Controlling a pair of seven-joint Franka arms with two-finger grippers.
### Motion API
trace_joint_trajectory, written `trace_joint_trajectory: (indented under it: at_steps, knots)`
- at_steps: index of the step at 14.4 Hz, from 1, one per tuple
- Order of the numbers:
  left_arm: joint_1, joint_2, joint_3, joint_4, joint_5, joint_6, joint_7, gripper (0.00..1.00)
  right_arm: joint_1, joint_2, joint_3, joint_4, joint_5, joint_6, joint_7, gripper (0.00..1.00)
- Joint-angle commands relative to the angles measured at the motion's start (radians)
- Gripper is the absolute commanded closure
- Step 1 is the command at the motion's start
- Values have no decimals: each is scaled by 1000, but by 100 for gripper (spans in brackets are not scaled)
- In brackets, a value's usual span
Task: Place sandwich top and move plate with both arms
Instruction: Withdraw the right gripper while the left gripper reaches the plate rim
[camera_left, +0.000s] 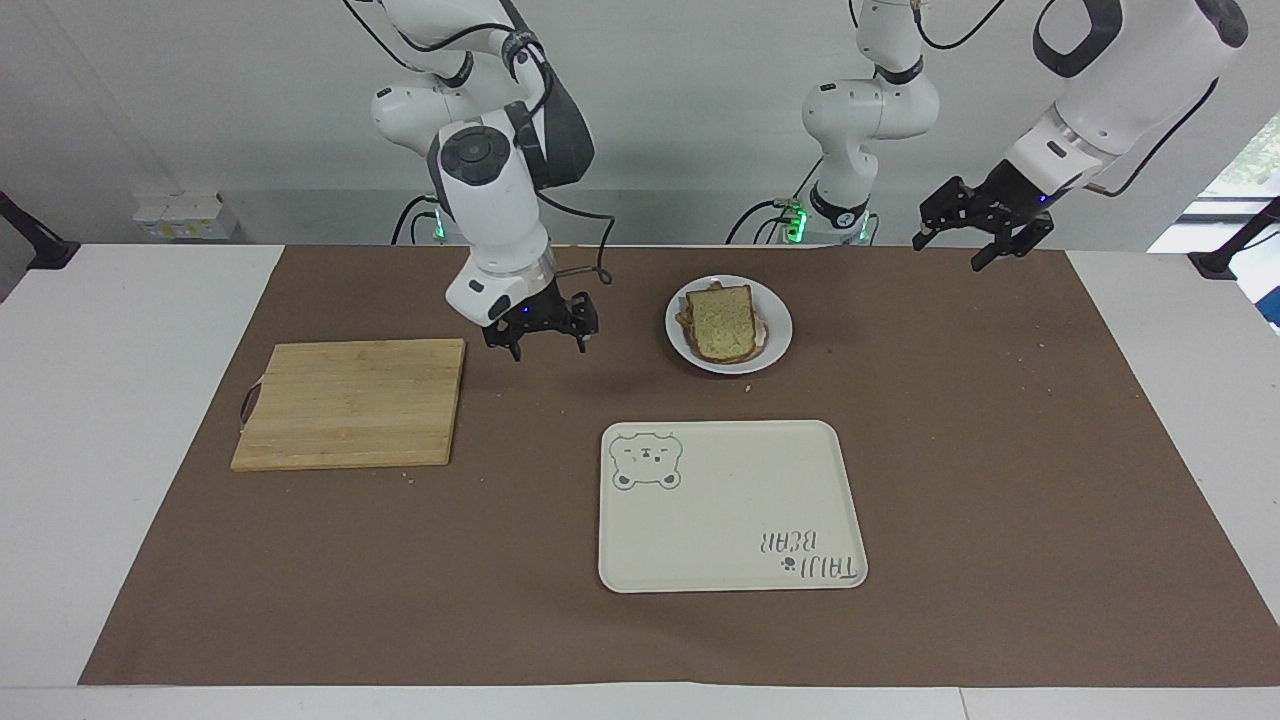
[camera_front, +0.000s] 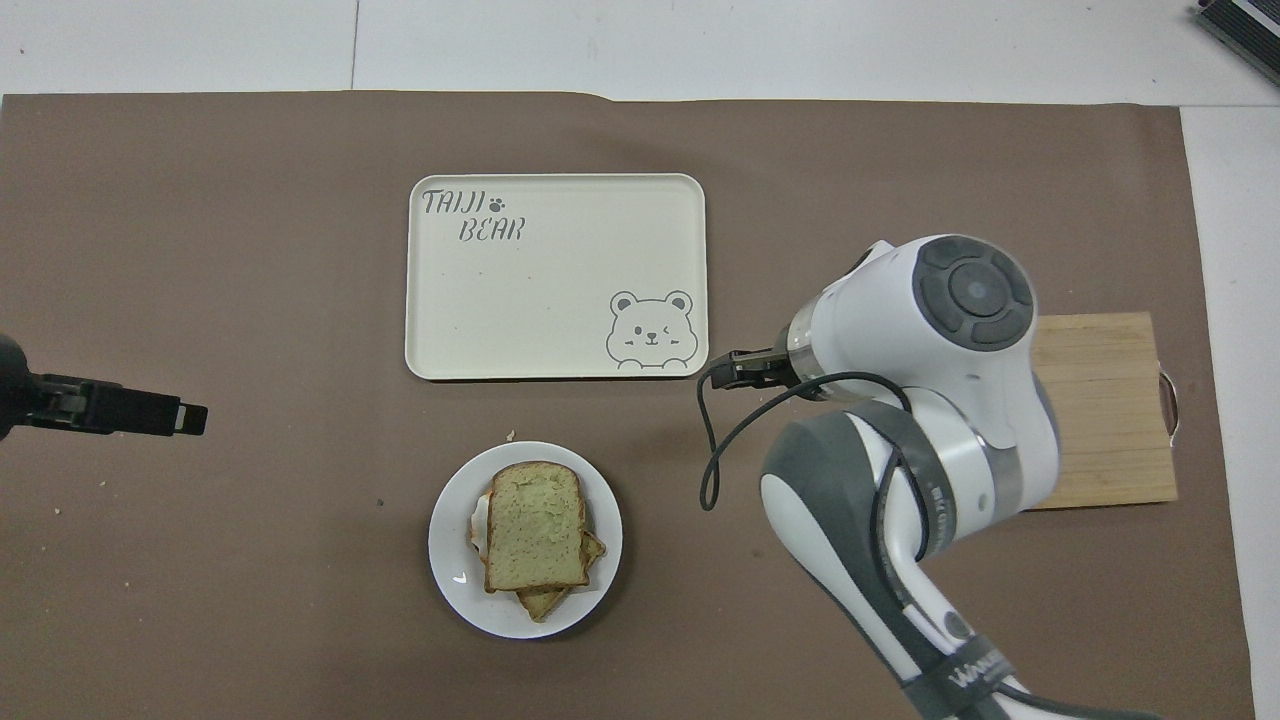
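Over bare brown mat between the cutting board and the plate, the right gripper hangs with fingers spread, holding nothing. Sandwich top lies on the stack in the plate, nearer the robots than the tray. Above the mat's edge at its own end, the left gripper is spread, empty.
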Motion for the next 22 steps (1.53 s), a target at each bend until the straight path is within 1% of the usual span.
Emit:
trace_joint_trajectory:
  at_steps: [1,3,5,6,7,8,10,12,13,14,17,20,22]
  knots:
    - [30,-95,-5,-204,-72,106,72,0,-65,-42,12,10,-32,-77,-28,0]
    - [19,-132,-7,-304,-79,172,74,0,-117,-81,12,12,-34,-160,-30,0]
    - [9,-120,-7,-349,-79,197,75,0,-166,-102,12,12,-34,-221,-30,0]
    - [-19,-121,-7,-384,-83,216,77,0,-189,-112,12,12,-36,-241,-31,0]
    - [-36,-131,-7,-428,-117,264,77,0,-208,-118,10,12,-40,-257,-47,0]
    - [-45,-138,-8,-485,-189,332,78,0,-232,-127,10,15,-64,-275,-71,0]
    - [-96,-132,-8,-553,-276,433,107,0,-268,-145,10,15,-109,-284,-109,0]
    - [-131,-123,-7,-629,-377,517,173,1,-307,-155,10,21,-120,-303,-152,0]
    - [-137,-118,-7,-668,-434,551,236,2,-323,-159,12,24,-120,-317,-171,0]
    - [-137,-111,-7,-697,-495,564,291,5,-335,-161,10,41,-120,-327,-174,0]
    - [-137,-95,-7,-741,-611,567,388,8,-343,-168,-2,78,-128,-352,-176,0]
    - [-137,-71,-8,-766,-683,565,469,11,-351,-165,-3,141,-135,-384,-180,0]
    - [-137,-48,-8,-780,-700,564,515,14,-349,-164,-3,142,-132,-367,-180,0]
